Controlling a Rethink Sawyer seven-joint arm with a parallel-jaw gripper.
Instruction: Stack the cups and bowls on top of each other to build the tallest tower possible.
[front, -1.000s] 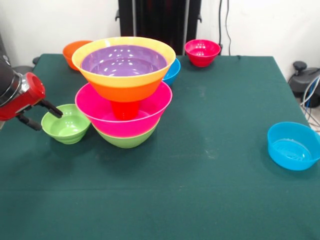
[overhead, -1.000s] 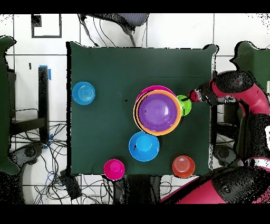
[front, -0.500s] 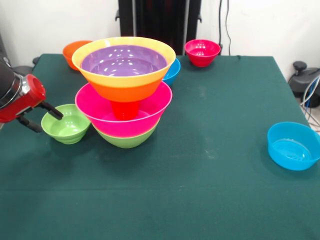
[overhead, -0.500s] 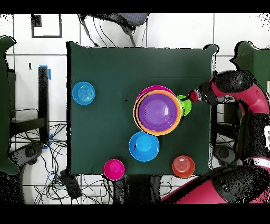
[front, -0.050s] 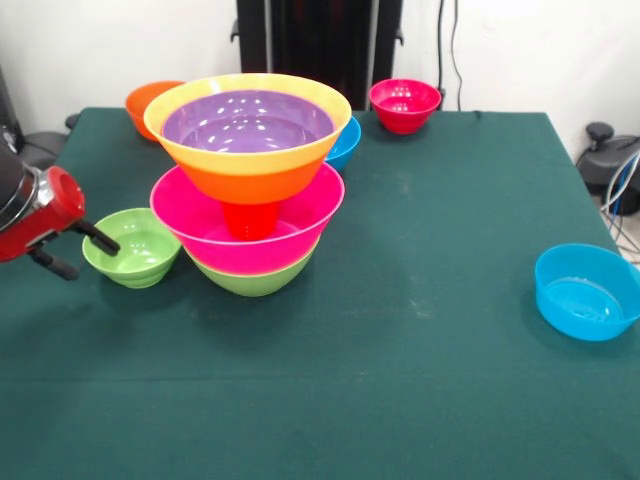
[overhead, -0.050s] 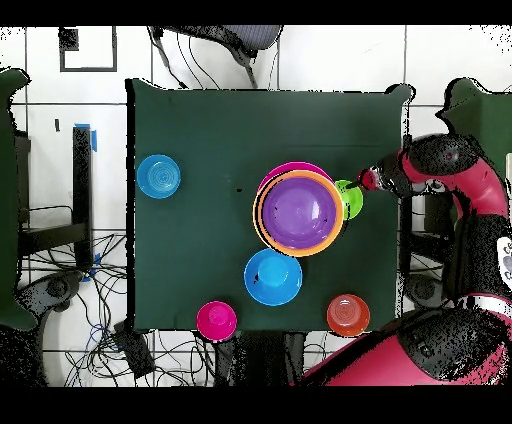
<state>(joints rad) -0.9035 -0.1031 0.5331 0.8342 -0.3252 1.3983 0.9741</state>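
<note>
Tool (overhead, -0.050s: 358, 186) seemingly at small green bowl (overhead, -0.050s: 350, 199)

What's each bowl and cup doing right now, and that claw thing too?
Tower: standing; green bowl lowest, pink next, orange cup, large orange bowl with purple inside.
Small green bowl: upright beside the tower, one claw finger inside its rim.
Claw: open, straddling that rim.
Blue bowl: upright, alone.
Red bowl: upright, loose.
Small orange bowl: upright, behind the tower.
Second blue bowl: upright, loose.
</note>
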